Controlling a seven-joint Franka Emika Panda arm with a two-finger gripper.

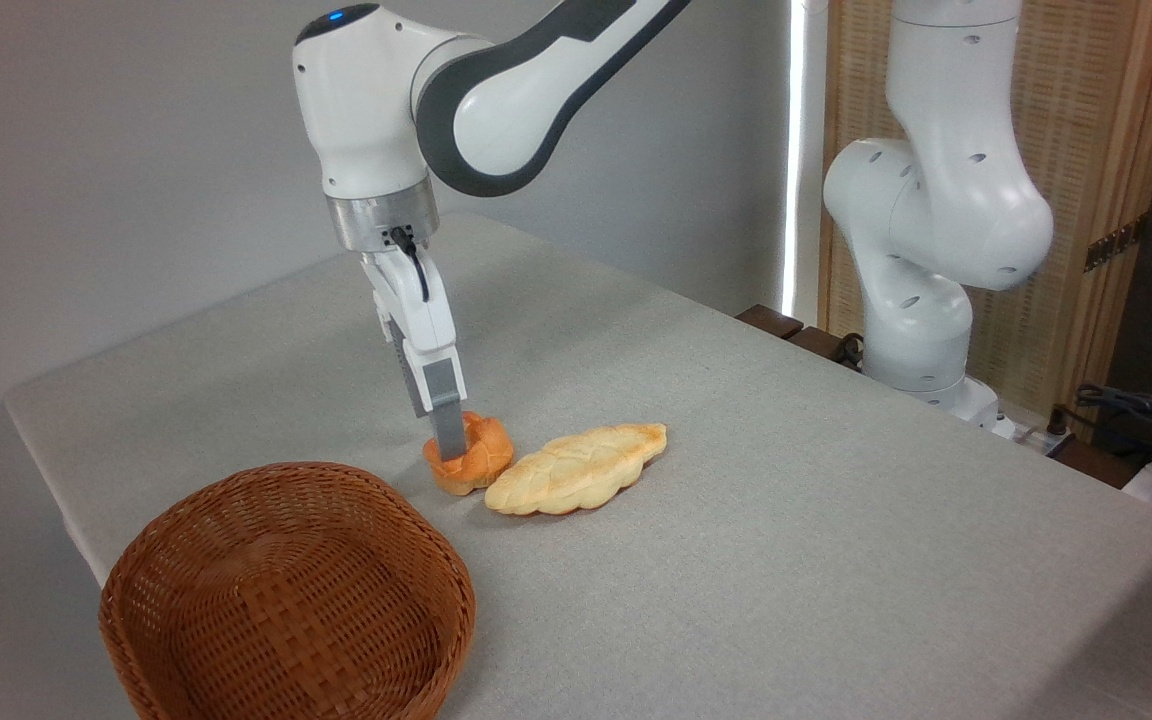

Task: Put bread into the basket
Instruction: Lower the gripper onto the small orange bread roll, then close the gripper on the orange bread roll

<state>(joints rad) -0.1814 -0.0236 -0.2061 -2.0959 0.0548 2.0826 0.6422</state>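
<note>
My end effector (452,440) is down on the bread (470,453) on the tabletop (786,520), just beside the pale braided loaf (576,467), near the basket (286,590); one finger shows — I cannot tell if it grips. I judge the bun light, soft, crushable; pinch gently across its lobes.

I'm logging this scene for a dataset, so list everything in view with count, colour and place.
small round orange-golden bun: one, orange, table centre, at the end effector's tip
long pale-yellow braided loaf: one, yellow, right of the bun, touching it
round brown woven wicker basket: one, brown, front left, empty
grey table: one, grey
cables: dark, far right
white robot arm: one, base at right
end effector: one, grey fingers down on the bun
</note>
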